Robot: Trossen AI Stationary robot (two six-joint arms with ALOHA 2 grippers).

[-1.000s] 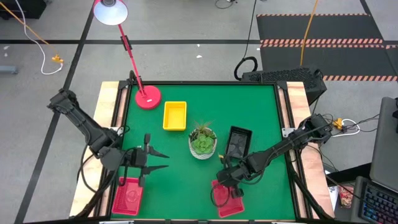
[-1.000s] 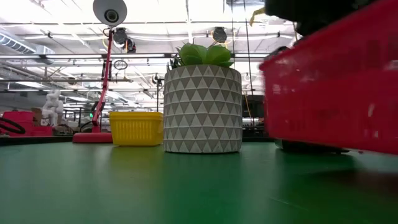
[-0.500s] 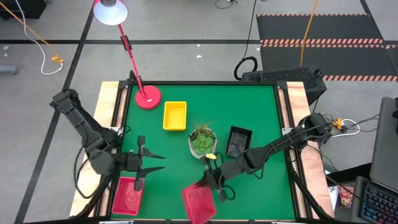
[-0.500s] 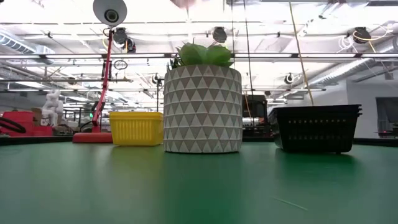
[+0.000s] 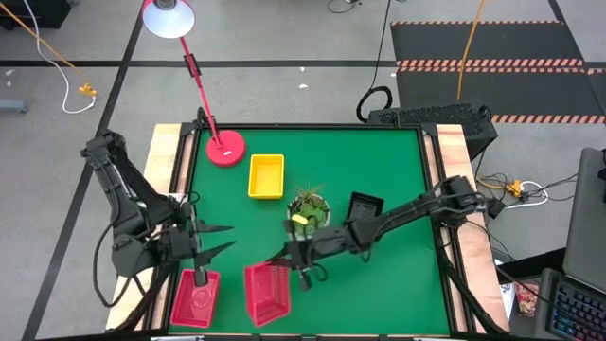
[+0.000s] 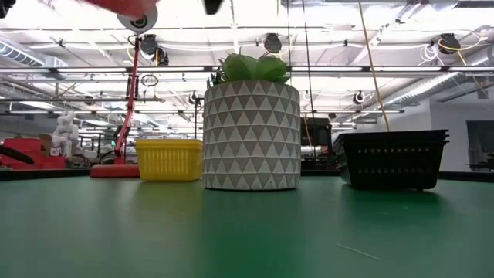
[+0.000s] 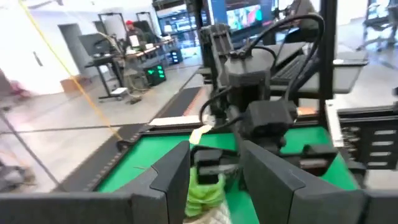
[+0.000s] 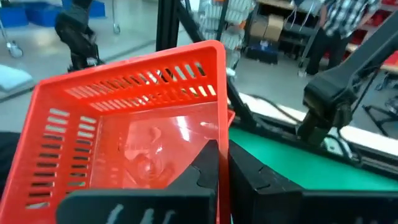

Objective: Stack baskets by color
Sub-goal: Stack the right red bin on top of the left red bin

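A red basket (image 5: 267,292) hangs above the table's near edge, with my right gripper (image 5: 294,265) shut on it; the low view shows it as a red blur (image 6: 123,6) at the top. A second red basket (image 5: 194,298) lies flat at the near left corner. The yellow basket (image 5: 266,176) rests on its floor at the far left. A black basket (image 5: 363,208) sits right of the plant pot, partly under my right arm. My left gripper (image 5: 225,239) stands open over the table's left side, a little beyond the second red basket, with nothing between its fingers (image 7: 168,180). My right gripper holds the red basket by one side wall (image 8: 221,124), at the rim. One finger (image 8: 202,165) is inside the basket and the other outside. The fingers come nearly level from the table's right and far side. The basket is lifted clear, open side up.
The patterned plant pot (image 5: 308,213) stands mid-table, just beyond my right arm. The lamp's round red base (image 5: 225,149) sits at the far left corner. Bare green table (image 5: 398,284) lies at the near right. A person (image 8: 336,18) stands in the room beyond.
My right gripper has lifted the red basket off the near right of the table and carried it toward the left, tipping from pointing down to nearly level. My left gripper has drawn back toward the table's left edge, turning as it went, and has stayed open.
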